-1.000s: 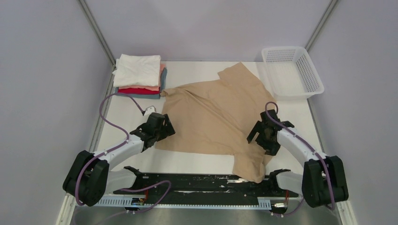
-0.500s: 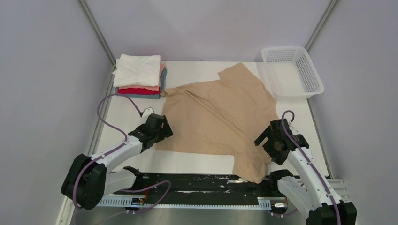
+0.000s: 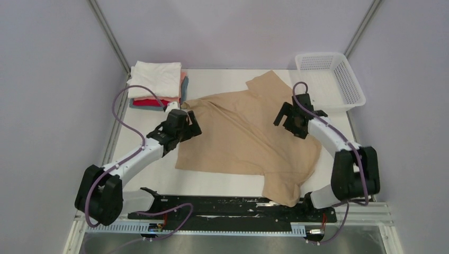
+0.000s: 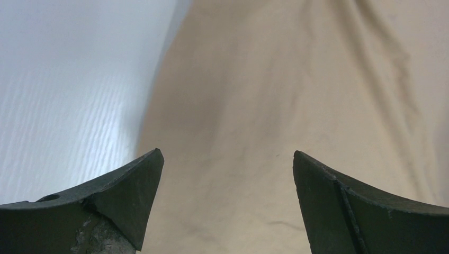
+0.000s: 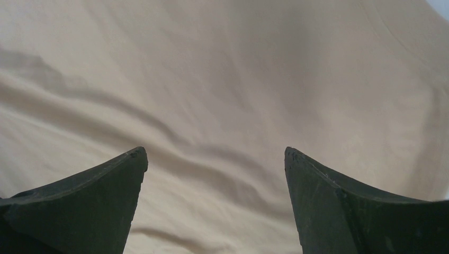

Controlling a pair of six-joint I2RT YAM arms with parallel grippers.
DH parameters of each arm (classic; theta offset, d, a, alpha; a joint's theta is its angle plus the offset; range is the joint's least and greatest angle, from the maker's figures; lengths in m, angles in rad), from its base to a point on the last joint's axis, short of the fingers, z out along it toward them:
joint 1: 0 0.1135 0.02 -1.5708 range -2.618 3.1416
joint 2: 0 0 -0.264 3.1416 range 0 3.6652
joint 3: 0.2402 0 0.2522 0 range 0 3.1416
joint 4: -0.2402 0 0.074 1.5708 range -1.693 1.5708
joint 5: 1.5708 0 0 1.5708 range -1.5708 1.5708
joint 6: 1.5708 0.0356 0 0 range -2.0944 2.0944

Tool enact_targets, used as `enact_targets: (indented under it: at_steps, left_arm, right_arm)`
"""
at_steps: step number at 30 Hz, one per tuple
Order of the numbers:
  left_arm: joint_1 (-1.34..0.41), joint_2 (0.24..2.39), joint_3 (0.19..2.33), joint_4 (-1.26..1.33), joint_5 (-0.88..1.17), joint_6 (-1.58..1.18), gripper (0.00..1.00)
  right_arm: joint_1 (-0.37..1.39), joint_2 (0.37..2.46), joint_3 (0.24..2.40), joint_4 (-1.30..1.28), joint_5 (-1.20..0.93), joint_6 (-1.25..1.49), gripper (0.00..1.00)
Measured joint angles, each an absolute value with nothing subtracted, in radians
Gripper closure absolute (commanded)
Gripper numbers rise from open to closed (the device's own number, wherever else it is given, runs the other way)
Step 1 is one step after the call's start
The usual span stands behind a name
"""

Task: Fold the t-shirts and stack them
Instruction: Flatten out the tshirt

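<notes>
The left hand (image 3: 189,123) stood wide open and held nothing, poised above the left edge of the tan t-shirt (image 3: 243,137). The shirt lay spread out and wrinkled on the white worktop (image 3: 233,182), with bare worktop showing on the hand's left side. The right hand (image 3: 286,120), equally wide open and empty, hung over the shirt's right part, with cloth below both its tips. Beyond the left hand and a little to its left sat the stack of folded t-shirts (image 3: 157,87): white on top, then pink, red and blue-grey. A white mesh basket (image 3: 349,90) stood beyond the right hand, to its right.
</notes>
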State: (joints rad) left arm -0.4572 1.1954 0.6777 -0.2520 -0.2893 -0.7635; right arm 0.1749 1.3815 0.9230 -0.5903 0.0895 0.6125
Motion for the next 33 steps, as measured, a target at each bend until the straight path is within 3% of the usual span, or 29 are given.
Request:
enact_targets:
  at_steps: [6,15,21,28,33]
  left_arm:
    - [-0.392,1.462,0.867,-0.176,-0.150,-0.719,0.00]
    - [-0.365,1.755,1.043,-0.218,-0.068,-0.689,0.00]
    - [-0.359,1.728,1.008,-0.221,-0.033,-0.693,0.00]
    - [-0.356,1.475,0.737,-0.216,0.070,-0.727,0.00]
    - [-0.358,1.377,0.664,-0.251,0.083,-0.741,0.00]
  right_arm:
    - [0.175,1.789,1.214,-0.452,0.048,0.524,0.00]
    - [0.150,2.099,1.530,-0.402,0.001,0.486,0.00]
    - [0.112,2.146,1.589,-0.382,-0.041,0.505,0.00]
    - [0.080,2.128,1.546,-0.331,-0.070,0.542,0.00]
    - [0.080,2.113,1.518,-0.310,-0.072,0.546,0.00]
